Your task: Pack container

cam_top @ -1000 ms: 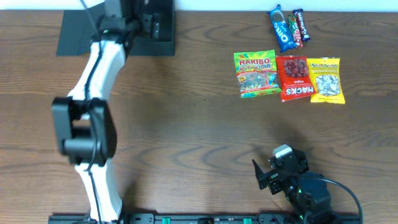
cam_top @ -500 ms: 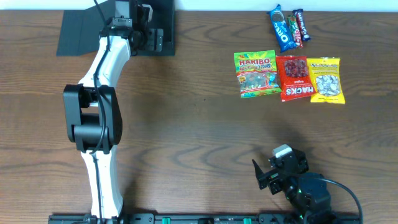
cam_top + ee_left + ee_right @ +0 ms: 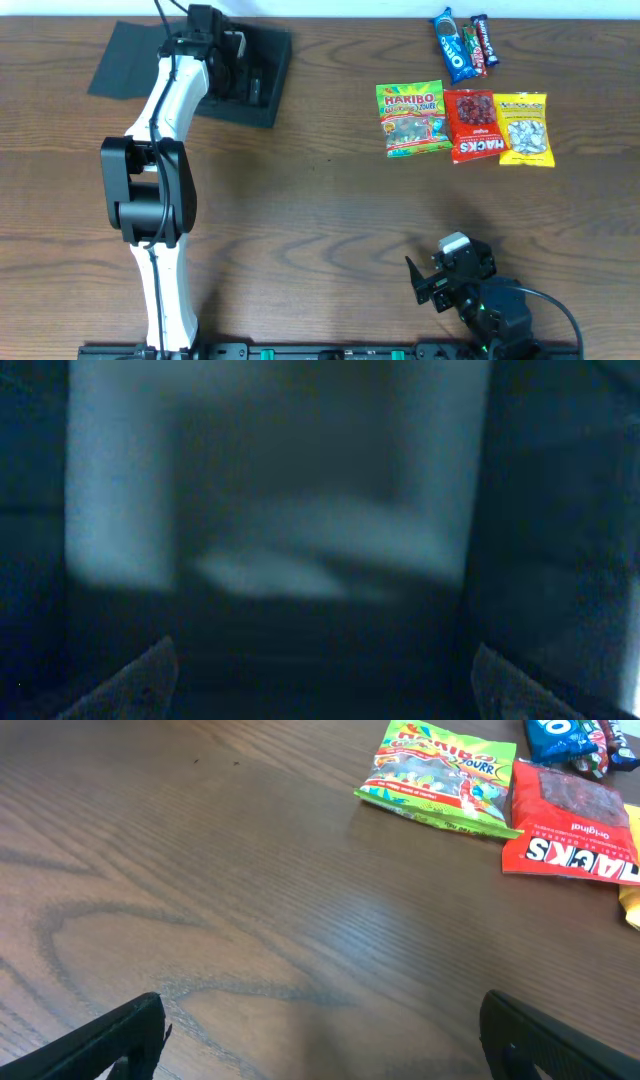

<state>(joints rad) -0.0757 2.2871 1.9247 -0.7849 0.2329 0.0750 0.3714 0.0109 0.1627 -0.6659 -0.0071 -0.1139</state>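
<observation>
The container (image 3: 272,72) sits at the far left of the table (image 3: 300,220), flap lid (image 3: 125,60) folded out leftward; the left gripper (image 3: 232,62) is down inside it, jaws spread and empty in the dim, blurred left wrist view. The step is judged to be positioning the open box: bear on one inner wall only and move slowly, keeping the lid flat. The right gripper (image 3: 420,282), jaws likewise spread and empty, rests near right, well apart from the snack packets (image 3: 465,125) at far right.
</observation>
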